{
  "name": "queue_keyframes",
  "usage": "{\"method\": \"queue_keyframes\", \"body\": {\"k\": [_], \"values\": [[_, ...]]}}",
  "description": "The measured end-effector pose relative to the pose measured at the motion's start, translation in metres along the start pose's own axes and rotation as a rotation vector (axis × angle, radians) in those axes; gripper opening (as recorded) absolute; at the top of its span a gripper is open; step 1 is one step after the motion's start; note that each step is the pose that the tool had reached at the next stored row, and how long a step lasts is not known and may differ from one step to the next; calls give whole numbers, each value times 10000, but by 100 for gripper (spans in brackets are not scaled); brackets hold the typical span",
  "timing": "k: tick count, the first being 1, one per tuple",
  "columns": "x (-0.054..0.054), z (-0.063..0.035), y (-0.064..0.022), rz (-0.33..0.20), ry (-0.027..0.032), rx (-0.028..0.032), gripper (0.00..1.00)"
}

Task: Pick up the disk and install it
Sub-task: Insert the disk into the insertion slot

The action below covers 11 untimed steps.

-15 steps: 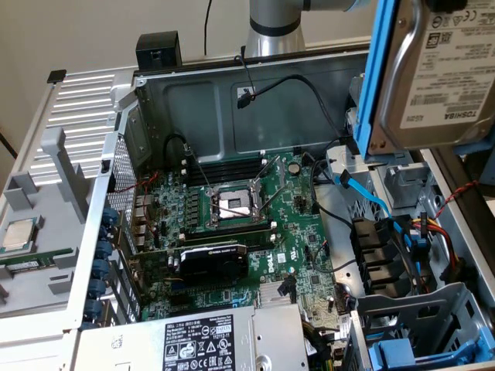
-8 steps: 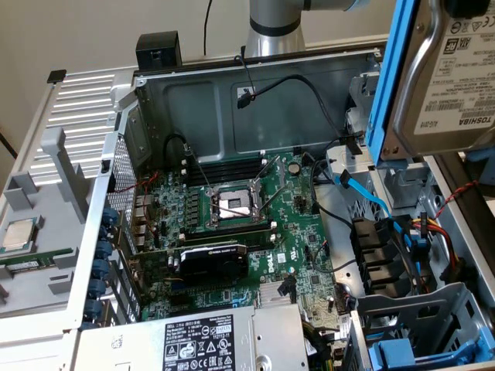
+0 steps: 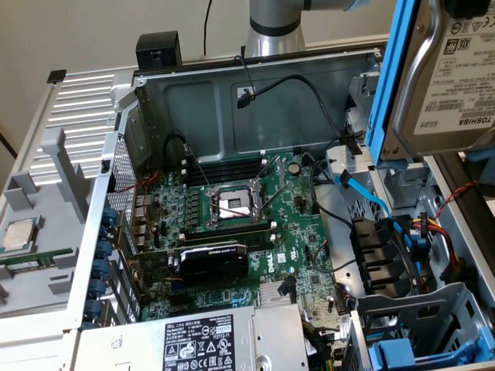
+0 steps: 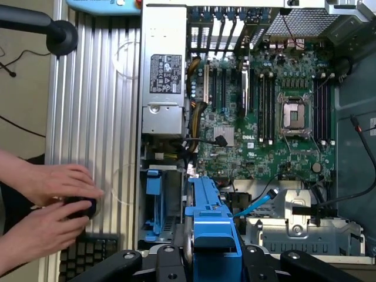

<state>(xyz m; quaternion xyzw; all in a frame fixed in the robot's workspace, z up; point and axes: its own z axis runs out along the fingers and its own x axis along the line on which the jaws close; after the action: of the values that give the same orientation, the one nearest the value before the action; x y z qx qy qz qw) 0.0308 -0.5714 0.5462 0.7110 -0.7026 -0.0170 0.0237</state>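
Observation:
The disk hangs in the air at the exterior view's upper right, above the drive bays of the open computer case. It is a silver-grey drive with a white label, tilted on edge, and a blue carrier frame runs along its side. In the wrist view the disk is seen edge-on, blue carrier outermost. My gripper is shut on the disk, one black finger on each side. Below it lie a metal drive cage and a blue bay carrier.
The case wall encloses the motherboard, a black graphics card, the power supply and loose cables. A square processor chip lies outside on the exterior view's left. A person's hands rest beside the case.

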Motion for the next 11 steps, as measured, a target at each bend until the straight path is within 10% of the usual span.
{"method": "queue_keyframes", "body": {"k": [11], "values": [[16,-4,-77,0,-29,0,37]]}}
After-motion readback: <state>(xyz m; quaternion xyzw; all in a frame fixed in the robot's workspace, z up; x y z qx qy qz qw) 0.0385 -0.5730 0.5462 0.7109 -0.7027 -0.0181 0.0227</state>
